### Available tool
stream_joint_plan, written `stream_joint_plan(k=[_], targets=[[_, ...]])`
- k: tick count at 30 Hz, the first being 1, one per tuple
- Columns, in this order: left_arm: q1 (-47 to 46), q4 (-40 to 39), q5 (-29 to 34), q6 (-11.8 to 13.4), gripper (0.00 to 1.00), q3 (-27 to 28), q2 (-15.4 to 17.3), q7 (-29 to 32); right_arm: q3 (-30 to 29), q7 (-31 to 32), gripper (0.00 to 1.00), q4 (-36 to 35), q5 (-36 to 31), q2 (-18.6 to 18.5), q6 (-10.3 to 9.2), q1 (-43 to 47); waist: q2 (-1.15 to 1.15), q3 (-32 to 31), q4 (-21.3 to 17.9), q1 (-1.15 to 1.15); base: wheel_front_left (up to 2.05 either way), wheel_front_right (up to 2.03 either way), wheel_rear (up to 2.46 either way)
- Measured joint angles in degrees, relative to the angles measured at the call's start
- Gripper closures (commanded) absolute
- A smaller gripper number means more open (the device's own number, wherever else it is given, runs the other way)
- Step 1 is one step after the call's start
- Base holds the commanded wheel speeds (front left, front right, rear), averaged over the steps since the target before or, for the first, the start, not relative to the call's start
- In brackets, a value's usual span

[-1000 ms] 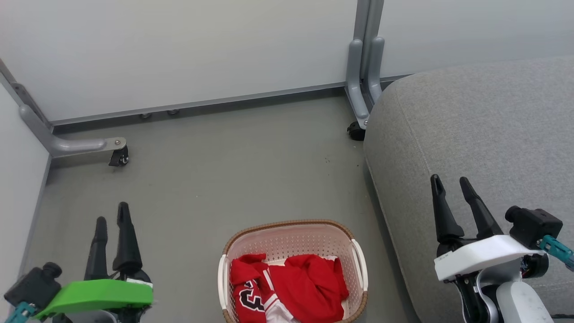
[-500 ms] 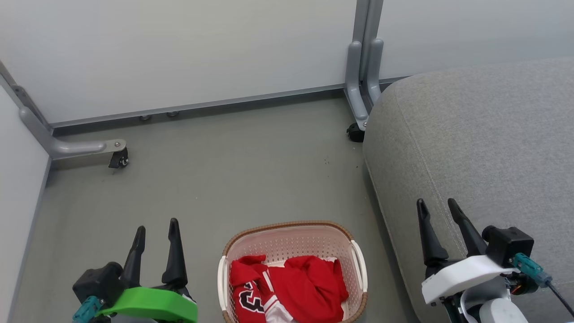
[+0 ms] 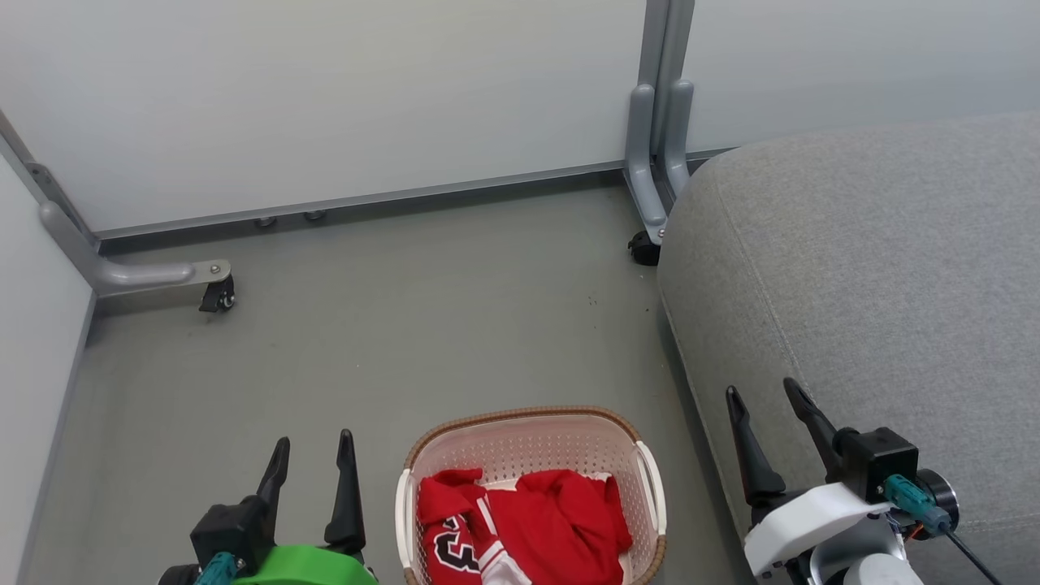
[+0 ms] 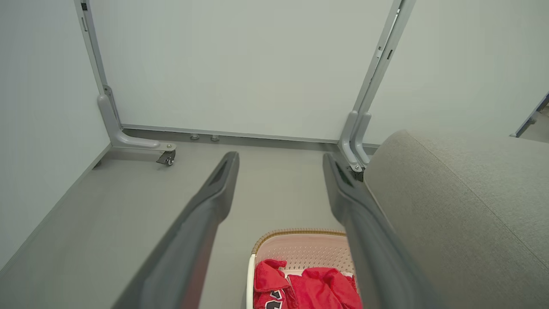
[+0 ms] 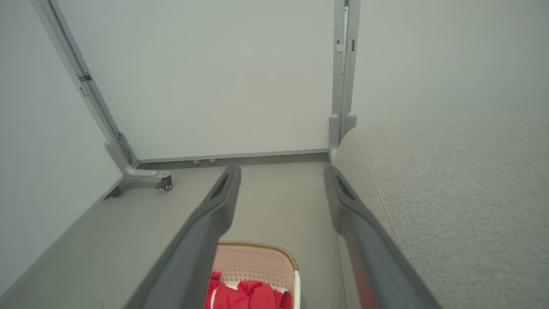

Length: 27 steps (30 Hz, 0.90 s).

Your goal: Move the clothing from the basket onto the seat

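Red jersey [image 3: 528, 524] lies crumpled in basket [image 3: 520, 416] on floor, lettering partly cut off at frame bottom. Left gripper [image 3: 314, 439] and right gripper [image 3: 762, 387] flank basket, fingers spread, empty. Seat [image 3: 877, 268] runs off right edge.

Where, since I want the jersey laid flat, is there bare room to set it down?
The seat is bare grey fabric on top, from its rounded left edge rightward. The floor between the wall and the basket is bare too. Crowded: the basket, where the jersey lies bunched, and the narrow strip between basket and seat.
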Motion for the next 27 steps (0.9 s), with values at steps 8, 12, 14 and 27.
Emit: stream_joint_plan(k=[8, 12, 14, 27], targets=[[0.3, 1.0, 3.9, 0.0, 0.00, -1.1, 0.1, -0.9, 0.8, -0.8, 0.00, -0.1, -3.4, 0.0, 0.00, 0.2, 0.00, -0.3, 0.1, 0.00, 0.00, 0.00, 0.00], [0.5, 1.5, 6.2, 0.0, 0.00, -2.0, 0.1, -1.3, 1.1, -1.3, 0.00, -0.4, -5.0, 0.0, 0.00, 0.3, 0.00, -0.3, 0.1, 0.00, 0.00, 0.00, 0.00], [0.5, 1.8, 7.0, 0.0, 0.00, -2.3, 0.2, -1.7, 1.4, -1.7, 0.00, -0.5, -5.9, 0.0, 0.01, 0.3, 0.00, -0.3, 0.1, 0.00, 0.00, 0.00, 0.00], [1.3, 0.7, 2.7, -2.1, 0.00, 0.9, 0.1, -3.0, 2.1, -3.1, 0.00, -1.2, -4.5, -0.1, 0.01, 0.3, 0.00, 0.0, 0.2, 0.00, 0.00, 0.00, 0.00]])
